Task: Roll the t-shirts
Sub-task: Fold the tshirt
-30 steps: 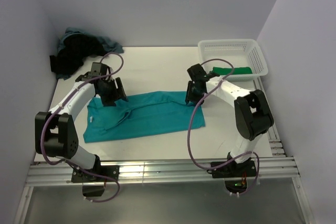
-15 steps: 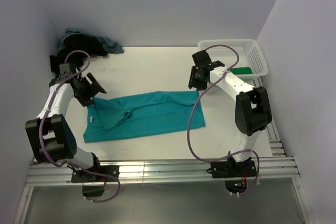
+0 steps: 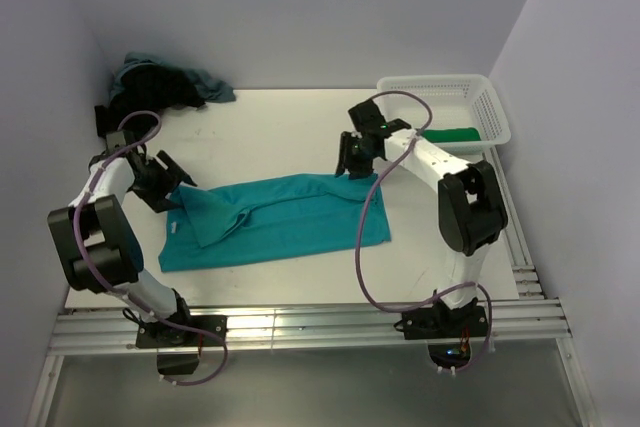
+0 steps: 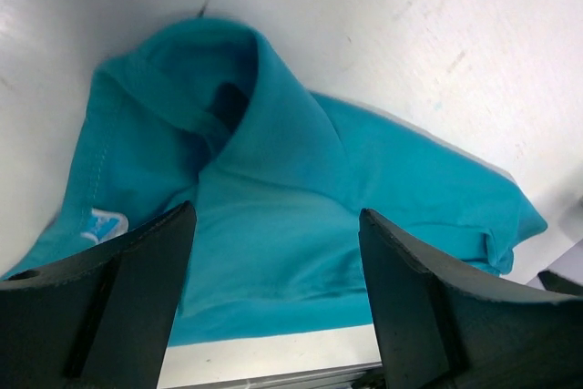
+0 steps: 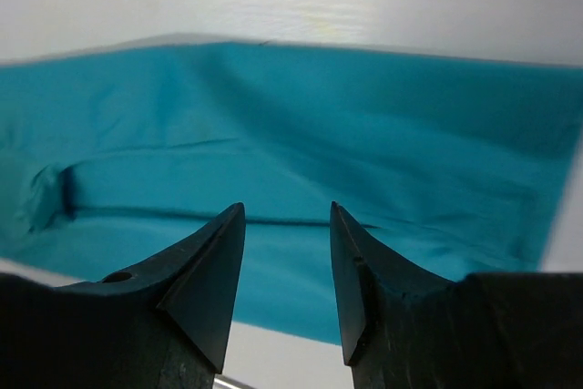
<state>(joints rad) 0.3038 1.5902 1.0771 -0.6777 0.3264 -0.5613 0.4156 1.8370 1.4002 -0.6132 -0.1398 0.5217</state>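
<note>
A bright teal t-shirt [image 3: 280,219] lies folded into a long band across the middle of the table, its left end bunched into a raised fold. My left gripper [image 3: 165,185] hovers at that left end, jaws wide open. In the left wrist view the teal t-shirt [image 4: 291,189] fills the space under the left gripper [image 4: 276,216], and nothing is held. My right gripper [image 3: 352,162] is open over the band's far edge near its right end. The right wrist view shows the right gripper [image 5: 287,211] above the teal t-shirt [image 5: 301,125], with nothing between its fingers.
A white lattice basket [image 3: 430,81] stands at the back right with a green t-shirt [image 3: 450,134] inside. A heap of black and dusty blue t-shirts [image 3: 160,87] lies in the back left corner. Metal rails [image 3: 300,322] run along the near edge.
My left gripper left the shirt's left part, swung out to the left and now hangs at the left end. My right gripper lifted back, then shifted left over the far edge.
</note>
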